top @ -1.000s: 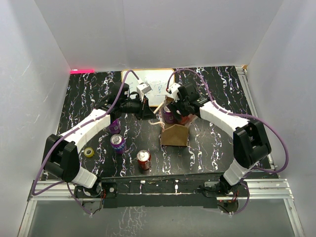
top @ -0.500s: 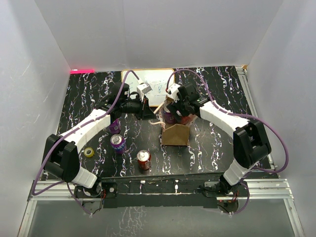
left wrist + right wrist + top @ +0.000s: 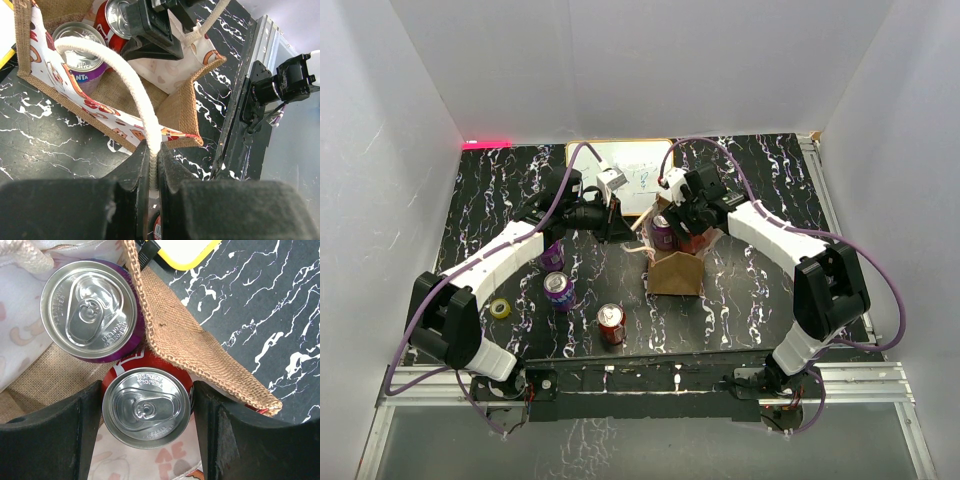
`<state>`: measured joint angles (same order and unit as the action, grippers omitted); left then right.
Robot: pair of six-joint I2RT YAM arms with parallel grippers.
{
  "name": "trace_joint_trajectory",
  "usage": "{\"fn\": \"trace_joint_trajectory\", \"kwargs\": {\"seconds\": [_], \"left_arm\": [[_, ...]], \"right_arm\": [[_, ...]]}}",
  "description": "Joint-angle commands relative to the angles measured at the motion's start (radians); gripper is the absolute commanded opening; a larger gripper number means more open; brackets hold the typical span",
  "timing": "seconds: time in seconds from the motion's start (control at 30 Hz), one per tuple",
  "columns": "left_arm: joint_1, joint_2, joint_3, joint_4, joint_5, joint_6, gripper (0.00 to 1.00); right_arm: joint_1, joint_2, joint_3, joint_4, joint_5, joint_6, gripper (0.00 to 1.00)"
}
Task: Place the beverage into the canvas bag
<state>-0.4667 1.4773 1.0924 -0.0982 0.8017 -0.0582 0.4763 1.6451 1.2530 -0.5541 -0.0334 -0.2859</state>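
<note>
The canvas bag (image 3: 675, 272) stands open mid-table, tan with a red-and-white patterned side (image 3: 105, 117). My left gripper (image 3: 154, 165) is shut on one cream loop handle (image 3: 125, 80) and holds it up; in the top view it is left of the bag (image 3: 630, 232). My right gripper (image 3: 148, 410) reaches into the bag from above (image 3: 688, 225), jaws against both sides of a red can (image 3: 146, 407). A purple can (image 3: 89, 310) stands upright in the bag beside the red one. Both cans also show in the left wrist view, purple (image 3: 80, 55) and red (image 3: 117, 15).
Two purple cans (image 3: 552, 256) (image 3: 558, 291) and a red can (image 3: 611, 324) stand on the table left of the bag. A yellow tape roll (image 3: 500, 308) lies at the left. A yellow-framed whiteboard (image 3: 630, 170) lies behind the bag.
My right gripper has shifted slightly toward the back over the bag. The left arm and the handle have not moved.
</note>
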Motion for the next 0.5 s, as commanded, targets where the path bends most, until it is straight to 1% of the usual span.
{"fn": "trace_joint_trajectory", "kwargs": {"seconds": [0.0, 0.17, 0.3, 0.37, 0.47], "left_arm": [[0.002, -0.054, -0.014, -0.008, 0.031, 0.019, 0.00], [0.002, -0.057, -0.012, -0.009, 0.032, 0.020, 0.00], [0.002, -0.060, -0.012, -0.011, 0.033, 0.020, 0.00], [0.002, -0.060, -0.012, -0.011, 0.033, 0.020, 0.00], [0.002, -0.060, -0.012, -0.011, 0.036, 0.019, 0.00]], "right_arm": [[-0.011, -0.052, 0.055, 0.049, -0.075, 0.013, 0.29], [-0.018, -0.029, 0.039, 0.071, -0.115, -0.003, 0.29], [-0.026, -0.007, 0.016, 0.090, -0.094, -0.014, 0.29], [-0.027, 0.000, -0.001, 0.103, -0.075, -0.023, 0.32], [-0.031, 0.012, -0.019, 0.116, -0.049, -0.034, 0.40]]}}
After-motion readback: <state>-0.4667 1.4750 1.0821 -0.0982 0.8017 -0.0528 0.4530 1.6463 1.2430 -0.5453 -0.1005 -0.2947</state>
